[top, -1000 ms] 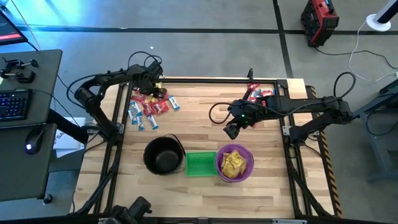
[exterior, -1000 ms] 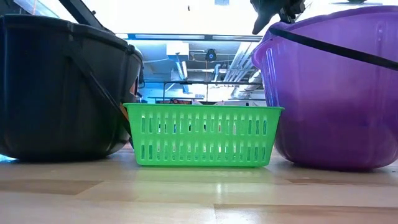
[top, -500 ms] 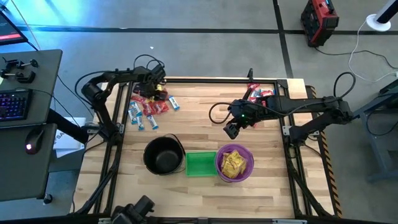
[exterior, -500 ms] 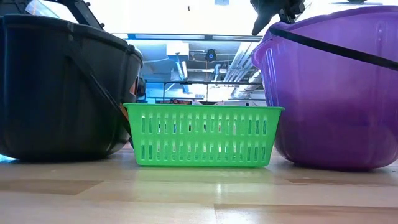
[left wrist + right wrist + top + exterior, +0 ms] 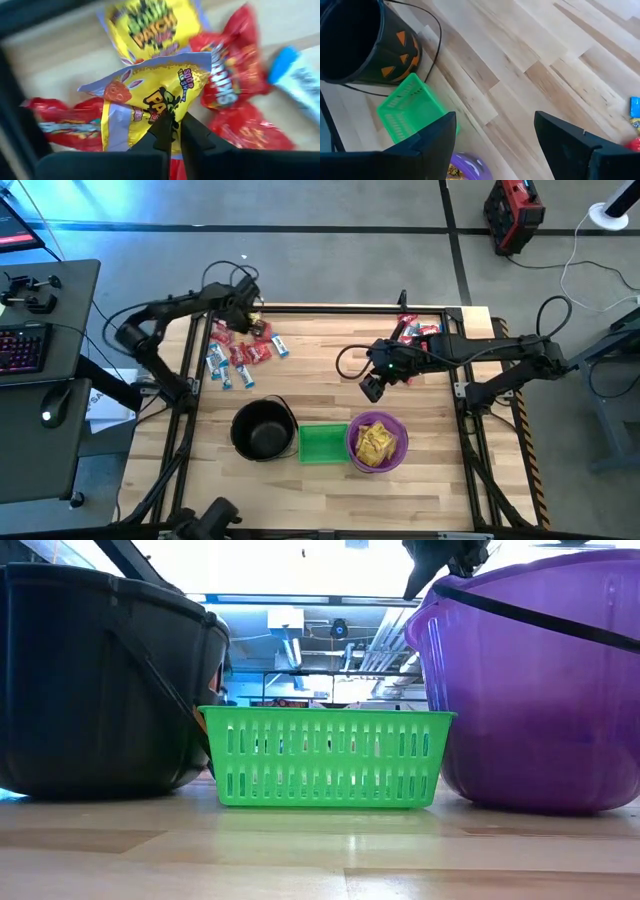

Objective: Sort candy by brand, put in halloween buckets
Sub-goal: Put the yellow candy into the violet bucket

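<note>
A pile of candy in red, yellow and blue-and-white wrappers lies at the table's far left. My left gripper is over it, shut on a yellow candy packet. More candy lies at the far right. My right gripper hangs open over the bare table middle, beyond the buckets, holding nothing. Near the front edge stand the black pail, the green basket and the purple bucket, which holds yellow candies. My left gripper pinches the yellow packet between its two fingertips, at the wrapper's printed face near one edge. The fingers come from above, pointing down at the pile. The packet stands in front of the red candies; whether it is clear of them I cannot tell.
Bare wooden table lies between the two candy piles and the buckets. A black frame rail runs along the far edge. In the low view the green basket stands between the black pail and the purple bucket.
My left arm's elbow has swung a little toward the table and back out past the left edge, while its gripper has stayed over the far left candy pile. My right arm has kept still.
</note>
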Available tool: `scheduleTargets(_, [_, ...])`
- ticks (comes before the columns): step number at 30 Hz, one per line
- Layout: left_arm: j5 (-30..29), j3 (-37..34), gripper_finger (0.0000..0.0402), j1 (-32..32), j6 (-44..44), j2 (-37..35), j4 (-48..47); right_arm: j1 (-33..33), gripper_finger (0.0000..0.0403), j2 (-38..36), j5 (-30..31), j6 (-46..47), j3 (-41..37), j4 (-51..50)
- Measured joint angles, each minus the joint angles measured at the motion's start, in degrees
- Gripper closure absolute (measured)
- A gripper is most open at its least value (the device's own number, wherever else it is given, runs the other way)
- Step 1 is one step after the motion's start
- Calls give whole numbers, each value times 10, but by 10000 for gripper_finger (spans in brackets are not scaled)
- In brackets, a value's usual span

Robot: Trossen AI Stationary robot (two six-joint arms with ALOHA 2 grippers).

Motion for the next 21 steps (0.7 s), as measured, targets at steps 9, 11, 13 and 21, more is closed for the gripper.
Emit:
scheduleTargets(9, [65,1,400,-79,-56,-197,8,0,142,-59,4,-11,0,0])
scheduleTargets(11, [93,1,401,-137,-61,-223,14,-2,142,-79,23,-12,0,0])
scheduleTargets(13, [111,1,401,-210,-82,-236,28,-6,142,-94,52,-12,0,0])
scheduleTargets(21, [157,1,401,-494,-79,-166,296,-24,142,-118,107,-9,0,0])
